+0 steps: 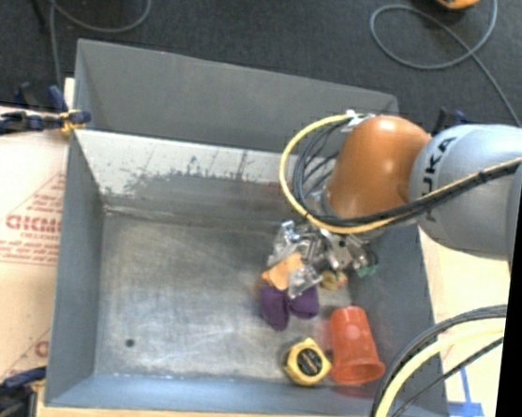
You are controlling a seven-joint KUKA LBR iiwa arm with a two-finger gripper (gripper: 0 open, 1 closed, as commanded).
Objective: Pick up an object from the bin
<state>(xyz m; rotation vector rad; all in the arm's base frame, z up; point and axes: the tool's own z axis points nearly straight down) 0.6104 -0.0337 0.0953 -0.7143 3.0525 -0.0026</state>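
Two touching things at the grey metal bin's [167, 281] right, a soft purple lump [277, 306] and a pale orange piece [279, 274], sit under the low jaws, likely grasp targets; open or closed, I cannot tell

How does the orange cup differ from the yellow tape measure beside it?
The orange cup is plainly larger than the yellow tape measure. The cup is a tapered, single-colour shape lying on its side; the tape measure is a squat disc, yellow with a dark centre, lying flat. Both lie side by side in the lower right of the bin.
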